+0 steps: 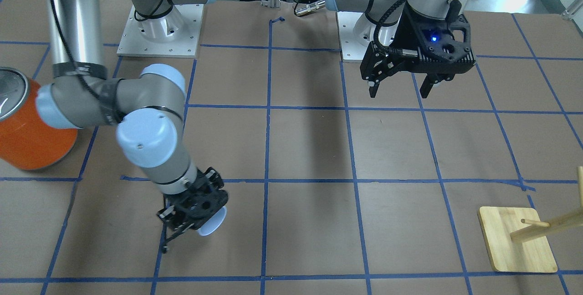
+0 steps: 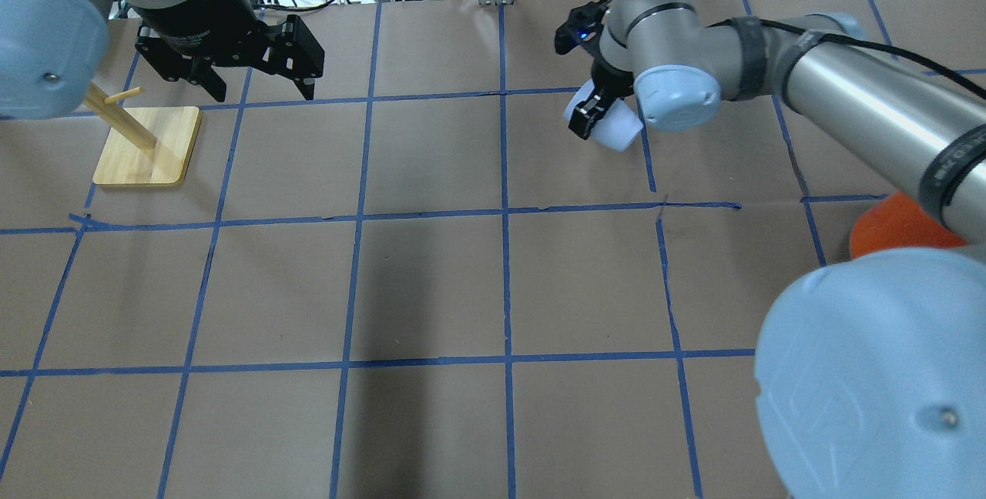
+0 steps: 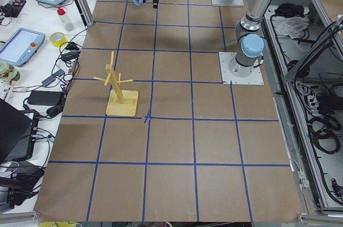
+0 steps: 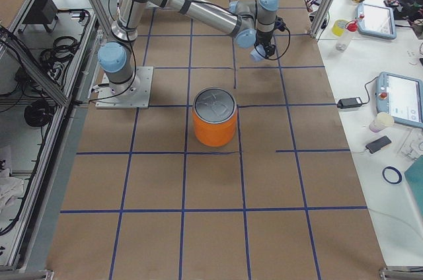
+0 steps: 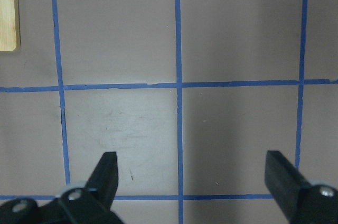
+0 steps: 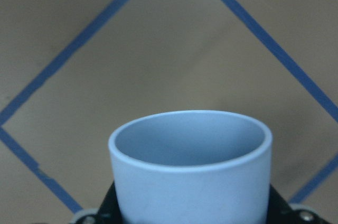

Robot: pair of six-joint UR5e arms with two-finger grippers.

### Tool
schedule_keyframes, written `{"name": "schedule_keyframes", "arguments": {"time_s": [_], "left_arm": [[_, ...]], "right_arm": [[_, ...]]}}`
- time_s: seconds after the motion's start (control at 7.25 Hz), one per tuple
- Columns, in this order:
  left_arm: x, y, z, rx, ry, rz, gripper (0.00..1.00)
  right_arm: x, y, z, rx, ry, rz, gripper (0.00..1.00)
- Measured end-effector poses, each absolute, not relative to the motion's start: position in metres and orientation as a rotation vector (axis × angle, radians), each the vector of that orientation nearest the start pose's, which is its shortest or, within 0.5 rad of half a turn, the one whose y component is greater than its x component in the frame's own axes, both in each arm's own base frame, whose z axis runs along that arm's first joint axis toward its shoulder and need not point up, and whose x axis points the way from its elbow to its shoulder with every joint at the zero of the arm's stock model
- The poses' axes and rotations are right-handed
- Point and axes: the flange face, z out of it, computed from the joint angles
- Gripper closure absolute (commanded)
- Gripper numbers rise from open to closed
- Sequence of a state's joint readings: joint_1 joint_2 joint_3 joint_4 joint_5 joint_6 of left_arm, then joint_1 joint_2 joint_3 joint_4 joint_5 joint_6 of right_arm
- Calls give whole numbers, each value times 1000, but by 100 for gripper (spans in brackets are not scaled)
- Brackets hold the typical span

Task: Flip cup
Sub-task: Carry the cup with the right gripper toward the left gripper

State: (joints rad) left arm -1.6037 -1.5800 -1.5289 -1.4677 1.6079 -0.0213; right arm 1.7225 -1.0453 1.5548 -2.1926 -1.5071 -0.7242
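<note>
The small pale lavender-blue cup point(image 1: 214, 227) is clamped in my right gripper point(image 1: 196, 222) and held roughly upright just above the table. In the overhead view the cup point(image 2: 618, 131) sticks out of the right gripper point(image 2: 599, 115) at the far middle-right. The right wrist view shows the cup's point(image 6: 190, 174) open rim pointing toward the camera, with the fingers partly hidden behind it. My left gripper point(image 1: 401, 89) is open and empty, hovering above the table; it also shows in the overhead view point(image 2: 258, 87) and the left wrist view point(image 5: 193, 176).
A large orange can point(image 1: 27, 124) with a silver top stands by the right arm's elbow; it also shows in the exterior right view point(image 4: 215, 121). A wooden peg rack on a square base point(image 2: 146, 149) stands near the left gripper. Blue tape lines grid the brown table.
</note>
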Motion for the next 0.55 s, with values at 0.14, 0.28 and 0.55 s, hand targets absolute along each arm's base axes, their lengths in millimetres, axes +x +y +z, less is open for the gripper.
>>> {"name": "schedule_keyframes", "arguments": {"time_s": [0.14, 0.28, 0.55], "left_arm": [[-144, -501, 519, 21, 3097, -215, 0], [-142, -498, 521, 22, 3096, -214, 0], [-137, -495, 523, 21, 3096, -195, 0]], "right_arm": [[285, -620, 244, -1539, 2706, -199, 37], [327, -605, 232, -1751, 2582, -212, 39], [378, -579, 218, -2129, 2296, -225, 39]]}}
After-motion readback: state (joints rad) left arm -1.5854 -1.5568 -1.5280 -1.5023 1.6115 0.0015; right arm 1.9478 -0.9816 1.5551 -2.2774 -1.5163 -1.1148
